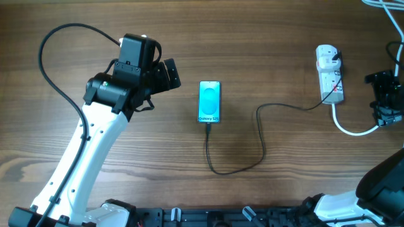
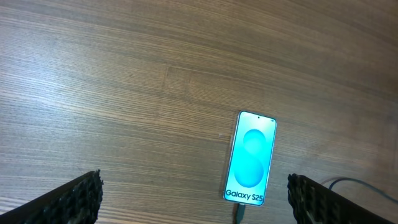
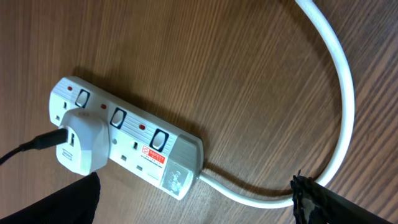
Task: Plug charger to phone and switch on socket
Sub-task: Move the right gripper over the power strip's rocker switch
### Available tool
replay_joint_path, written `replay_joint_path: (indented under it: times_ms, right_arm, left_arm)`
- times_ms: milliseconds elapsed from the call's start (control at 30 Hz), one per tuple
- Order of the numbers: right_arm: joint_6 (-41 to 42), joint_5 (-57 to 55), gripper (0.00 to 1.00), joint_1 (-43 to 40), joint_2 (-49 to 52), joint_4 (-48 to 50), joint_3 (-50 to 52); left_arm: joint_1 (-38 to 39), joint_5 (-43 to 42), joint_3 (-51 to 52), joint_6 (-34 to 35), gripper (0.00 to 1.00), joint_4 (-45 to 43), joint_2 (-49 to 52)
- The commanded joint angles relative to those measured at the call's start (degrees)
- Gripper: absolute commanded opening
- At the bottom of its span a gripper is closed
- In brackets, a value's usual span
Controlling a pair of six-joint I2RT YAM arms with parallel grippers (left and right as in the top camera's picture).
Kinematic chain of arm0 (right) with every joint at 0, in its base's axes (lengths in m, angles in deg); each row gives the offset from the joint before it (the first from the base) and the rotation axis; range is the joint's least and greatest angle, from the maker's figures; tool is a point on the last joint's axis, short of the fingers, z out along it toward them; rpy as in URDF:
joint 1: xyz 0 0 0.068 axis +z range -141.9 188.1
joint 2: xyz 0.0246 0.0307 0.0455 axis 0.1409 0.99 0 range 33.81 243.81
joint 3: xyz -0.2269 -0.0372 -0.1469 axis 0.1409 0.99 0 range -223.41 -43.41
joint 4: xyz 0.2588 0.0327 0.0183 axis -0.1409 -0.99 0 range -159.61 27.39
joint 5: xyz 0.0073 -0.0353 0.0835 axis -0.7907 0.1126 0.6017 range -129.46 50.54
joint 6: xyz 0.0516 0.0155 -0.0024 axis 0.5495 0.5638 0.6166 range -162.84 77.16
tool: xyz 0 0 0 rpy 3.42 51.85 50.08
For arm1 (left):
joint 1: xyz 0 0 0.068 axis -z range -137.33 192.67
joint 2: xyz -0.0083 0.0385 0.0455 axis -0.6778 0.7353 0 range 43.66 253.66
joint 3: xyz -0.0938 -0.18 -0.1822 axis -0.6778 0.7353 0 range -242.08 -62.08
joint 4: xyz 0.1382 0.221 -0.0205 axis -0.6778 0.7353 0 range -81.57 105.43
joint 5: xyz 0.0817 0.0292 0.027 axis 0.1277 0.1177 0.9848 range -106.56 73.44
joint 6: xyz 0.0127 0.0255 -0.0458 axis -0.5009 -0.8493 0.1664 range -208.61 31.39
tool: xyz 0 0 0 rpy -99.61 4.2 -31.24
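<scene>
The phone (image 1: 209, 101) lies flat mid-table with its cyan screen lit, and it also shows in the left wrist view (image 2: 250, 158). The charger's thin black cable (image 1: 261, 135) runs from the phone's bottom edge, loops toward the front and leads right to the socket (image 1: 329, 75). Its connector tip (image 2: 238, 214) sits in the phone's bottom port. My left gripper (image 1: 172, 75) (image 2: 202, 208) is open and empty, left of the phone. In the right wrist view the socket (image 3: 134, 134) carries a white plug (image 3: 81, 142) at its left end. My right gripper (image 1: 377, 98) (image 3: 196, 205) is open, right of the socket.
The socket's thick white cord (image 3: 339, 93) curves from the strip's end toward my right gripper and off the table's far right (image 1: 356, 131). The strip has three dark rocker switches (image 3: 118, 116) with small red marks beside them. The table is bare wood.
</scene>
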Motion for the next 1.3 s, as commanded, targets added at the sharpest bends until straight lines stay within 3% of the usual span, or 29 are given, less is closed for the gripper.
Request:
replay_joint_path:
  times_ms: [0, 533, 933, 1267]
  right_arm:
    - [0.57, 0.72, 1.0, 0.24, 0.57, 0.98, -0.79]
    - [1.68, -3.63, 1.0, 0.5, 2.36, 6.25, -0.7]
    - [-3.37, -1.01, 1.0, 7.19, 13.35, 12.92, -0.7]
    - [-5.66, 1.75, 1.0, 6.78, 13.73, 10.19, -4.55]
  left_arm:
    - [-0.24, 0.81, 0.11, 0.52, 1.0, 0.02, -0.31]
    - [-0.24, 0.81, 0.11, 0.52, 1.0, 0.02, -0.31]
    - [-0.24, 0.81, 0.11, 0.52, 1.0, 0.02, -0.31]
    - [-0.24, 0.81, 0.11, 0.52, 1.0, 0.02, -0.31]
